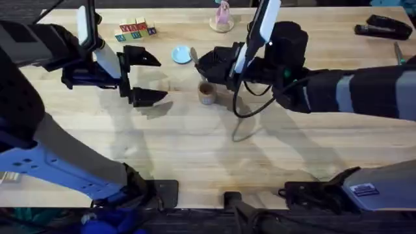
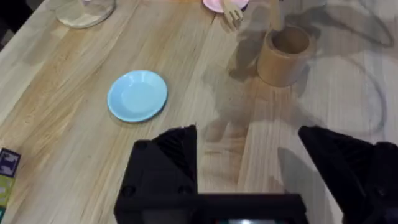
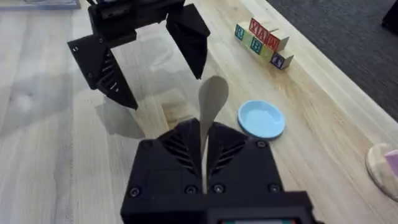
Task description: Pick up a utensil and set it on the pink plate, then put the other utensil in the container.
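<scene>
Here, right gripper (image 3: 204,163) clenched on spoon (image 3: 211,102) above container (image 1: 207,93); left gripper (image 1: 144,77) released; risk: handle catching rim, toppling cup

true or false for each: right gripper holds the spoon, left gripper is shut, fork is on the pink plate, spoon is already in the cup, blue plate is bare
1. The right gripper holds the spoon: true.
2. The left gripper is shut: false, its fingers are spread wide with nothing between them.
3. The fork lies on the pink plate: true.
4. The spoon is already in the cup: false, it is clamped in the right gripper.
5. The blue plate is bare: true.
</scene>
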You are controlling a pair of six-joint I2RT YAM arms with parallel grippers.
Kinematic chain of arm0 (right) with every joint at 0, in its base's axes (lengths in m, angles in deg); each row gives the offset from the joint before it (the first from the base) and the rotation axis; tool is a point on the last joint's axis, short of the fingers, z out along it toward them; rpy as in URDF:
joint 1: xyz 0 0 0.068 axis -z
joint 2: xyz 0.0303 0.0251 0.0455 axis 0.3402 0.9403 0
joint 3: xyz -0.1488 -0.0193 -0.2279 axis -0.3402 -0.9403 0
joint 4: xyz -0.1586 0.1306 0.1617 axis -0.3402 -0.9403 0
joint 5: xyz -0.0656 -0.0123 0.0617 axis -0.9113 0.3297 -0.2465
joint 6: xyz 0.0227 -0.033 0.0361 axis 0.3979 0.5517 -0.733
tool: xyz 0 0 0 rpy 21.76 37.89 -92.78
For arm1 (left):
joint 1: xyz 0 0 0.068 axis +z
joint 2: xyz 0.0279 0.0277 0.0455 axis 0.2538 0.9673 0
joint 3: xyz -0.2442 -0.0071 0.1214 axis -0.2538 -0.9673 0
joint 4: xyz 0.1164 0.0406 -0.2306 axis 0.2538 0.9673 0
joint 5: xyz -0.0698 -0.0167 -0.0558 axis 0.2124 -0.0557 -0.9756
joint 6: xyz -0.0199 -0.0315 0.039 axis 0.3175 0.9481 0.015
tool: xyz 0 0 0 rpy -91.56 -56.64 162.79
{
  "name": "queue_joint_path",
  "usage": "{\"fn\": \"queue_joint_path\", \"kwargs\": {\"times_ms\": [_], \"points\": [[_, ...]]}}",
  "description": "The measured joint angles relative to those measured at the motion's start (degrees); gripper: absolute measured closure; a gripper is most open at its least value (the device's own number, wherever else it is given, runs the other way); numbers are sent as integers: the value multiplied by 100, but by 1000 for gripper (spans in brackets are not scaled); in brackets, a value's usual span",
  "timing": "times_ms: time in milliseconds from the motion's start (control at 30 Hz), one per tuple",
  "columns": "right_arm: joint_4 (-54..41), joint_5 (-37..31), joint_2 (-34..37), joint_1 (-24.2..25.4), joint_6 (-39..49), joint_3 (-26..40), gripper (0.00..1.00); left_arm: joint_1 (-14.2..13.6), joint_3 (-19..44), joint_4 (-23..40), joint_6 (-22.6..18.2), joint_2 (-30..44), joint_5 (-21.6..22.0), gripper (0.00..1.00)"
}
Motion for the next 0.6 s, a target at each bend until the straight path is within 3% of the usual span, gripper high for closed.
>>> {"fn": "queue_joint_path", "kwargs": {"times_ms": [600], "points": [[-4, 0, 0, 0, 91, -156, 968, -186, 0, 114, -229, 355, -205, 8]]}}
